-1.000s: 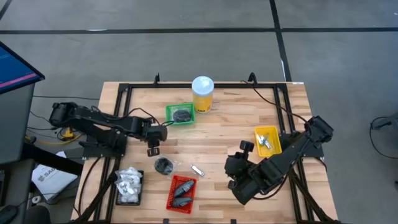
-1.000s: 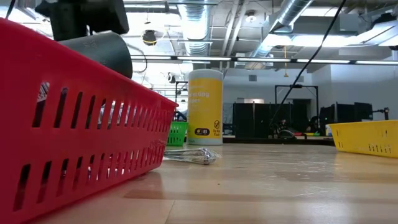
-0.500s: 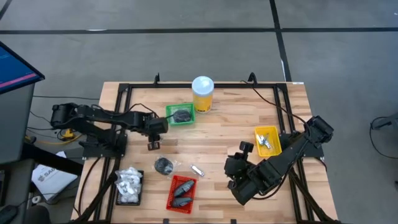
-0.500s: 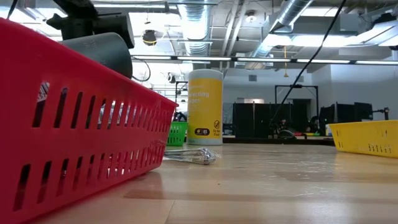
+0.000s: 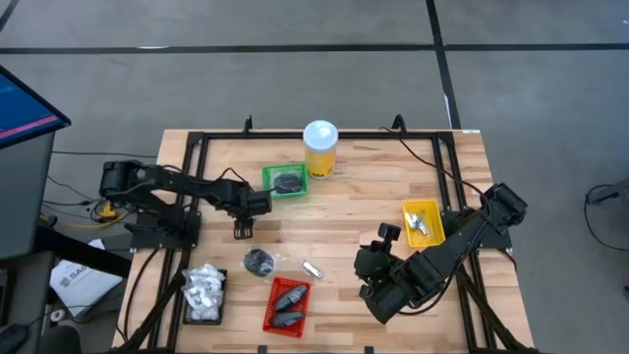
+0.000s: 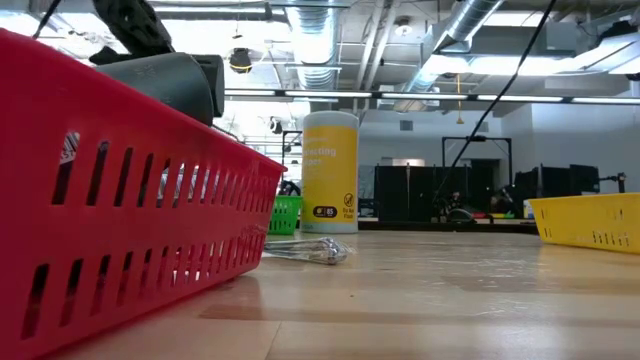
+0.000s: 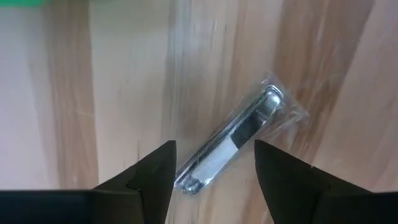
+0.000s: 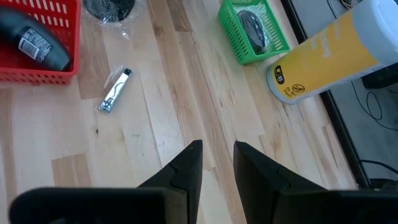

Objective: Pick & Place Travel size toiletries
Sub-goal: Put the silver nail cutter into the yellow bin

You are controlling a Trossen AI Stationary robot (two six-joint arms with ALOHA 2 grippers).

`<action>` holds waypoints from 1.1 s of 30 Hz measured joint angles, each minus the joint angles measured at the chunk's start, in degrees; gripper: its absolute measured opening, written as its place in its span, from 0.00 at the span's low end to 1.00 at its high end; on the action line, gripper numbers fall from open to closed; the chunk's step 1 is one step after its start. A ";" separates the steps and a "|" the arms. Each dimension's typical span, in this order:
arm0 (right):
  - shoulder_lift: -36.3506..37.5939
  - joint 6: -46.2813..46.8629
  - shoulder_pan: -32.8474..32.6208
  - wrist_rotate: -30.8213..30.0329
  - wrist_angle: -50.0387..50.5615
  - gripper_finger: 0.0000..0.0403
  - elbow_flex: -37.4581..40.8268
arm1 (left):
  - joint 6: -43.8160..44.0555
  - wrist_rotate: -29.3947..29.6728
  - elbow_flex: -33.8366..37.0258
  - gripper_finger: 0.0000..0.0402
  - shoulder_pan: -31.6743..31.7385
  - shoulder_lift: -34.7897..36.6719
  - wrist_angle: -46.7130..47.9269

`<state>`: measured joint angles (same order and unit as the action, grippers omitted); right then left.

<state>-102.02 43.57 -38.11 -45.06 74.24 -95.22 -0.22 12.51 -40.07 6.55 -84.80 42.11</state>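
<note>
A thin silvery nail clipper in a clear wrapper (image 7: 249, 118) lies flat on the wood. My left gripper (image 7: 214, 149) stands open over it, pointing down, one finger on either side of the clipper's near end and not touching it. From above, the left gripper (image 5: 243, 229) hides this clipper. A second wrapped silvery nail clipper and a dark puck (image 5: 258, 261) lie loose near the red tray (image 5: 285, 303). My right gripper (image 8: 217, 152) hangs raised at the right, its fingers a little apart with nothing between them.
The green tray (image 5: 285, 180) holds a dark puck, and the yellow jar (image 5: 320, 147) stands beside it. The red tray has dark bottles, the black tray (image 5: 203, 293) white sachets, and the yellow tray (image 5: 423, 221) silvery nail clippers. Bare wood lies mid-table.
My left arm has reached farther out over the table and sunk lower. Its gripper has shifted slightly toward the far edge. The right arm has kept still.
</note>
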 joint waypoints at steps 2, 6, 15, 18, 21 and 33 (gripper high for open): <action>0.00 0.01 -0.02 0.00 0.06 0.20 -0.02 | -0.40 0.00 0.00 0.52 -0.02 -1.17 -0.04; -0.01 0.00 -0.02 0.00 0.04 0.20 -0.02 | -1.06 -0.16 -0.28 0.50 -0.02 -2.91 0.13; 0.00 0.00 -0.02 0.00 0.02 0.20 -0.04 | -0.84 -0.38 -0.01 0.25 -0.08 -2.29 -0.20; 0.00 0.01 -0.02 0.00 0.04 0.20 -0.04 | -0.66 -0.13 0.11 0.11 -0.04 -1.78 -0.15; 0.00 0.00 -0.02 0.00 0.02 0.20 -0.04 | 0.31 -0.16 0.11 0.06 -0.04 -1.64 -0.17; 0.00 0.00 -0.02 0.00 0.03 0.20 -0.04 | 4.92 -2.08 0.07 0.07 -1.82 -1.56 -0.15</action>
<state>-102.02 43.57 -38.13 -45.06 74.26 -95.26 4.70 10.44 -40.01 4.73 -86.36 41.95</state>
